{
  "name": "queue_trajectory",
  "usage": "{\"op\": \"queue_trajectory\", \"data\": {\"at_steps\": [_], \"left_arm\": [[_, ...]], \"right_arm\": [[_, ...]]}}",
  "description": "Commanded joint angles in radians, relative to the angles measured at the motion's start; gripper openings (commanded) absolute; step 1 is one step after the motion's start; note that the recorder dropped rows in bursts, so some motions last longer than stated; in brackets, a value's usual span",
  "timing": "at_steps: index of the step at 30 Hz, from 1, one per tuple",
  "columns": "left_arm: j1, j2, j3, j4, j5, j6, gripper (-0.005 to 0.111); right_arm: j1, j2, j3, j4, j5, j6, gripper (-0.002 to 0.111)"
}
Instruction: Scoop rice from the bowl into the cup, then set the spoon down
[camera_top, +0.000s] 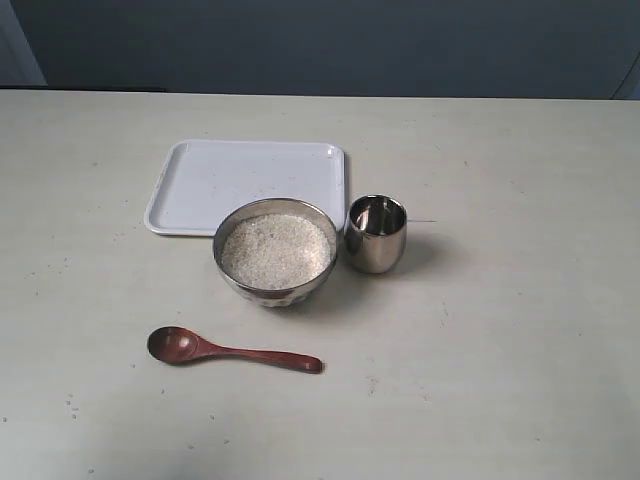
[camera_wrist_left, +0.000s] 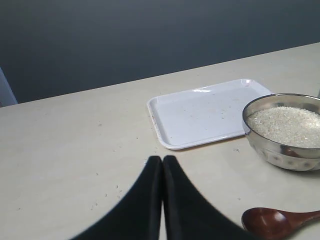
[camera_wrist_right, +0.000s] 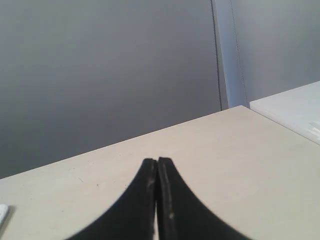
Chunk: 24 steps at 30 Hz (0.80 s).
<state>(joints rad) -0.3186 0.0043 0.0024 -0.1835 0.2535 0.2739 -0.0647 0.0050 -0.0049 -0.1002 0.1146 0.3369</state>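
While neither arm enters the exterior view, that view fixes the layout around the bowl (camera_top: 275, 294), which stands mid-table, heaped with rice (camera_top: 275, 250). The cup (camera_top: 375, 235) stands upright just beside the bowl on its right, apparently empty. A white tray (camera_top: 200, 185) lies behind the bowl, with the bowl's far rim overlapping the tray's near edge. The spoon (camera_top: 235, 350) lies flat on the table (camera_top: 520, 350), in front of the bowl and clear of it. Its long axis runs almost straight across the view: the scoop, hollow side up, sits out past the bowl's left side, and the handle tip ends under the bowl's right rim.

Left wrist view: the left gripper (camera_wrist_left: 162, 159) is clenched and empty, its two dark fingers pressed together above the table. The spoon's scoop (camera_wrist_left: 272, 222) lies close by it, on the same side as the bowl (camera_wrist_left: 280, 152), with the handle running away out of frame.

Right wrist view: the right gripper (camera_wrist_right: 157, 161) is likewise clenched on nothing. It faces only table and grey wall, with no task object in sight.

The left arm therefore appears the nearer to the spoon. A pickup would probably call for its fingers to part first, then close across the slim handle, square to that long axis.
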Motion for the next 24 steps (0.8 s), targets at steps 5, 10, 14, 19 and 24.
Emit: {"op": "queue_trajectory", "data": {"at_steps": [5, 10, 14, 19, 24], "left_arm": [[-0.002, -0.004, -0.002, 0.001, -0.015, -0.002, 0.001], [-0.002, -0.004, -0.002, 0.001, -0.015, -0.002, 0.001], [-0.002, -0.004, -0.002, 0.001, -0.015, -0.002, 0.001], [-0.002, -0.004, -0.002, 0.001, -0.015, -0.002, 0.001], [-0.002, -0.004, -0.002, 0.001, -0.015, -0.002, 0.001]], "right_arm": [[-0.005, -0.005, 0.005, -0.002, -0.006, -0.001, 0.000], [-0.005, -0.005, 0.005, -0.002, -0.034, 0.001, 0.000], [-0.005, -0.005, 0.005, 0.015, -0.162, 0.005, 0.000], [-0.005, -0.005, 0.005, 0.291, -0.361, 0.159, 0.000], [-0.005, -0.005, -0.031, 0.375, -0.403, 0.363, 0.000]]}}
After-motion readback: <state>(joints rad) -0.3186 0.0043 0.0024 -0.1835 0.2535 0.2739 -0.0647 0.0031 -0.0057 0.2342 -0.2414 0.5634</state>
